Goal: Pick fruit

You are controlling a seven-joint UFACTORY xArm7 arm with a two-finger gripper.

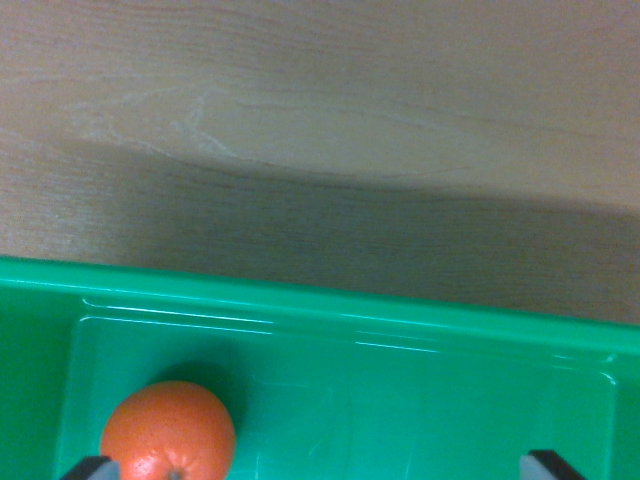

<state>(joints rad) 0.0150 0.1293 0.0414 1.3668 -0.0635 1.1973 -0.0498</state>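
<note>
In the green bin (pixel 300 310), the orange (pixel 168 430) lay well below my left fingertip (pixel 92 468), off-centre of my pincer (pixel 320 470), spread wide and empty.

wrist view | looks down — high over green bin (pixel 330 310) | wooden table (pixel 320 120) beyond

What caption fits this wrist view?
An orange sits in a green bin on a wooden table, open jaws high above.

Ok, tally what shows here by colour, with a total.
Orange: 1, the orange fruit
Green: 1, the green bin
Total: 2, on a wooden table. Only the tips of the gripper show.
</note>
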